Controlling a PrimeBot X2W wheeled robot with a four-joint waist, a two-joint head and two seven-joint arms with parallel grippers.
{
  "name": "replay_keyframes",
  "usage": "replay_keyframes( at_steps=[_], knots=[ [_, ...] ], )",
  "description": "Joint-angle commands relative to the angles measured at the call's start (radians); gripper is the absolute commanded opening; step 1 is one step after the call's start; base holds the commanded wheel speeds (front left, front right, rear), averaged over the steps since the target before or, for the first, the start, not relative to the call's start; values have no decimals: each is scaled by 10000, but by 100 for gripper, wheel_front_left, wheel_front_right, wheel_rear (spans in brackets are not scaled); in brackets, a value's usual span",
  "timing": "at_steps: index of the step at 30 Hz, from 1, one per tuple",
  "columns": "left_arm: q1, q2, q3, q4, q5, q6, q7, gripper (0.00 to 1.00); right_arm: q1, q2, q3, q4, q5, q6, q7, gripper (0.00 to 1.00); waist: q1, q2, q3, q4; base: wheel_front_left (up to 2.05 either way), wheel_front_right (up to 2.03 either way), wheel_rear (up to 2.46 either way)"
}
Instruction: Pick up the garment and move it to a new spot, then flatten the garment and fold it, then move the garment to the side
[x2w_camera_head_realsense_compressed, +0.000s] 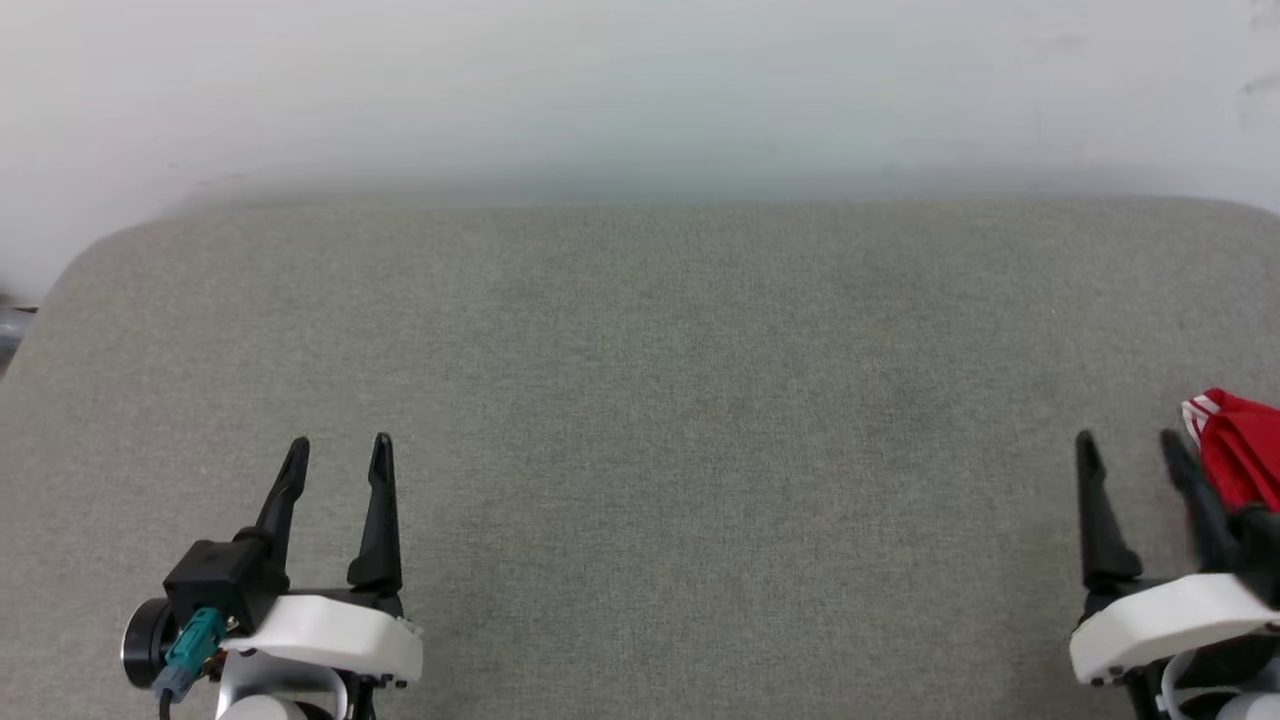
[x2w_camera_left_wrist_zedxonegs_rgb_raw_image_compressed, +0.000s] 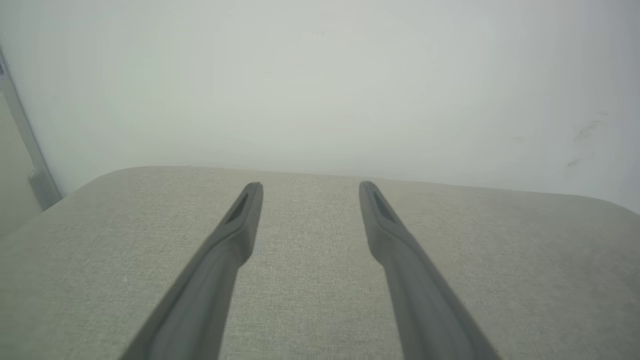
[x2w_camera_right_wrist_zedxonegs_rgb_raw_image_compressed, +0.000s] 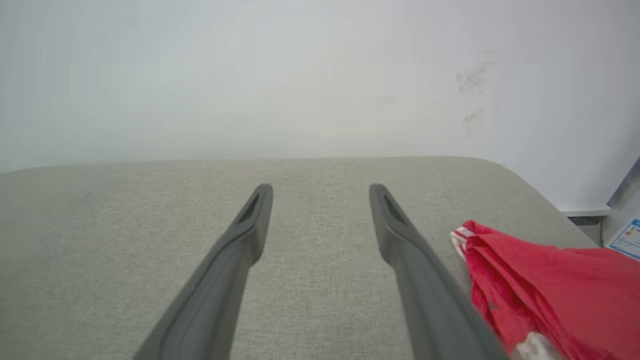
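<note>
Two claws with long, matte dark fingers, the left claw (x2w_camera_head_realsense_compressed: 340, 445) and the right claw (x2w_camera_head_realsense_compressed: 1127, 442), stand spread wide and hold nothing over a grey woven-fabric bench (x2w_camera_head_realsense_compressed: 640, 350) with rounded corners. The crumpled red jersey garment (x2w_camera_head_realsense_compressed: 1240, 450), soft and creased with red-and-white striped trim at one end, lies near the bench's right edge, just beside the right claw's outer finger.

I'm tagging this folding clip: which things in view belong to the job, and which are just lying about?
Job: red garment, bunched at the right edge of the grey padded surface; left gripper and right gripper, both open, empty.
Lying about: blue-and-white label; metal rail.
</note>
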Motion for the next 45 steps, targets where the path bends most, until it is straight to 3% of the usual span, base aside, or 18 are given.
replay_keyframes(
  at_steps=[1,16,36,37,40,45],
  knots=[
    [138,23,42,34,65,-21,-44,100,243,27,94,-134,132,-11,66,100,2,0,-171,77,0,0,0],
    [1201,68,-144,213,87,-55,-20,100,2146,30,494,-1512,617,-10,684,100,2,0,-1086,-33,0,0,0],
    [716,60,-306,598,-112,-276,6,100,1994,32,554,-1410,587,-10,665,100,2,0,-1120,14,0,0,0],
    [779,27,-322,623,-129,-261,33,0,2087,15,571,-1362,568,0,683,0,2,0,-1115,18,0,0,0],
    [865,-60,-307,809,-318,-286,100,0,2102,23,580,-1091,773,-2,706,0,2,0,-1111,18,0,0,0],
    [717,-234,-5,909,-1506,-464,466,0,1807,23,584,-743,2206,-2,797,0,2,0,-1087,14,0,0,0]
  ],
)
